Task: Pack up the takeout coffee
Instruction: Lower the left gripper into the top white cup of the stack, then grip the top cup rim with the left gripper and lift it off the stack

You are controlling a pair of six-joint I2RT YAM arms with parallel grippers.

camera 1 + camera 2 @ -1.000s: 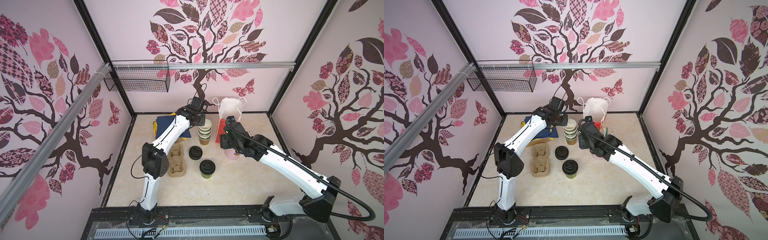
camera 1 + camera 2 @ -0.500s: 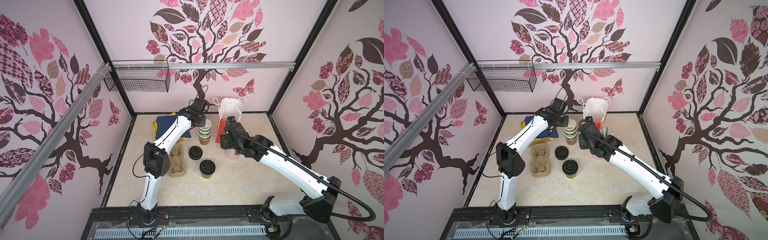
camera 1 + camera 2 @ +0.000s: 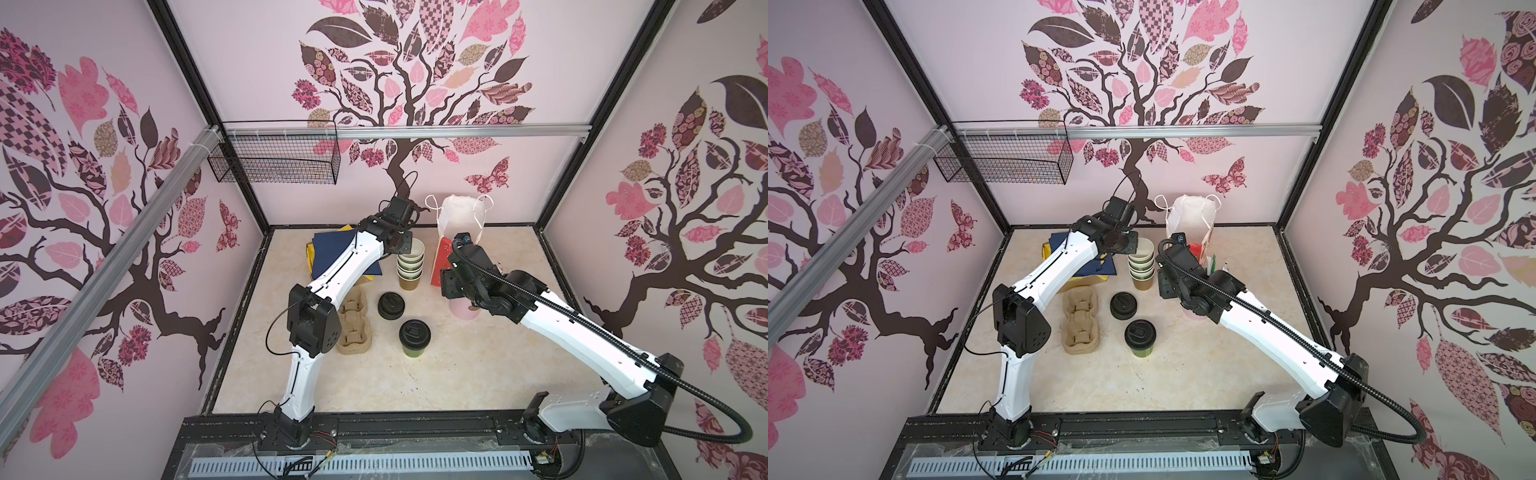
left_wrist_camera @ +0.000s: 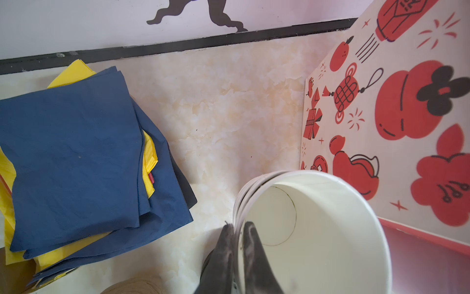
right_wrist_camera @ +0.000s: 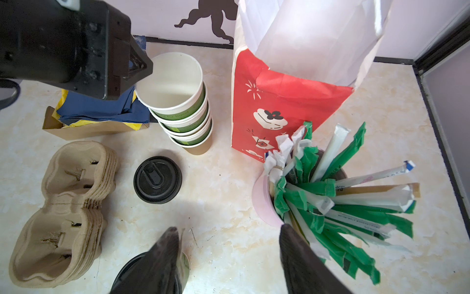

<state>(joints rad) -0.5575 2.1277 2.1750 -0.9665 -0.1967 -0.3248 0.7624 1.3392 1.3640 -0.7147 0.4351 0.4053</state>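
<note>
Takeout coffee: one lidded green cup (image 3: 414, 338) stands near the cup stack (image 3: 409, 270), on its front side; left gripper (image 4: 237, 226) pinches the stack's empty top cup (image 4: 318, 216) by the rim; right gripper (image 5: 229, 229) gapes, empty. Risk: nested cups may cling and topple the stack. Near stack, pink tumbler (image 5: 262, 201) holds wrapped straws (image 5: 356, 203).

Smooth white-lined paper cup (image 4: 318, 216), glossy black plastic lid (image 5: 157, 179), rough matt pulp carriers (image 5: 63, 211)

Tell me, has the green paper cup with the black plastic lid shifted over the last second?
No. The green paper cup with the black plastic lid stands where it did, right of the stacked brown pulp carriers.
</note>
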